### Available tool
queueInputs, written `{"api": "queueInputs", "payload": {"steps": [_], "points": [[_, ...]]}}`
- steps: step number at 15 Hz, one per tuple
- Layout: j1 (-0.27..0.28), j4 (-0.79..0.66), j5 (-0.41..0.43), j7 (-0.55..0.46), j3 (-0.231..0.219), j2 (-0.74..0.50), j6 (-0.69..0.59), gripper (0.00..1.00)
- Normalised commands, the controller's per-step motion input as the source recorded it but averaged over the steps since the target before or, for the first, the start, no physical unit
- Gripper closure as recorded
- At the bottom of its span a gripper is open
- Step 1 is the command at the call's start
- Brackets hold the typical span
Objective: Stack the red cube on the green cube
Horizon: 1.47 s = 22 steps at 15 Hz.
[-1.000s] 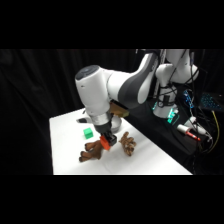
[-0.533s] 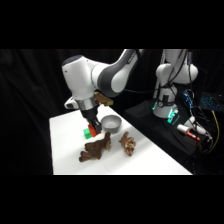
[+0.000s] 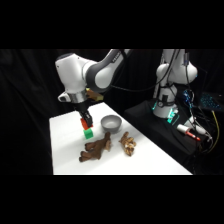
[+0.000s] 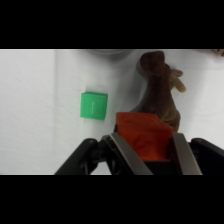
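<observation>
We have the red cube (image 4: 144,135) clamped between the two fingers of the claw (image 4: 146,150), which are closed only as far as the cube's width lets them. In the side view the claw (image 3: 85,121) hangs just above the green cube (image 3: 88,134), which sits on the white desk (image 3: 65,145) directly below and slightly to one side of it.

From the wrist view, the green cube (image 4: 94,105) lies off to the left of the held cube, not under it, so we judge that the two are not yet lined up. If we let go here, the red cube would likely catch only an edge of the green one, tip and roll off onto the desk. The red cube also looks turned relative to the green one, and because the two are about the same size, a crooked or off-centre landing leaves little margin.

A brown plush toy (image 4: 161,85) lies just beyond the claw, close to the held cube; in the side view it (image 3: 96,149) sits right beside the green cube. A sideways correction toward it could brush it. The grey bowl (image 3: 111,122) stands near as well. Pressing down too hard could push the green cube away.
</observation>
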Motion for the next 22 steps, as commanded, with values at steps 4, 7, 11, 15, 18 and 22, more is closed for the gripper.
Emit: {"api": "queueInputs", "payload": {"steps": [4,7,11,15,18,22], "points": [[-0.134,0.19,0.028,-0.27,0.002,0.12,-0.02,0.74],[-0.117,0.20,0.070,-0.27,0.027,0.15,0.01,0.74],[-0.096,0.24,0.100,-0.25,0.061,0.19,0.04,0.74],[-0.094,0.23,0.101,-0.21,0.073,0.19,0.04,0.74],[-0.107,0.20,0.102,-0.20,0.078,0.18,0.03,0.74],[-0.116,0.17,0.103,-0.19,0.081,0.14,0.03,0.74]]}}
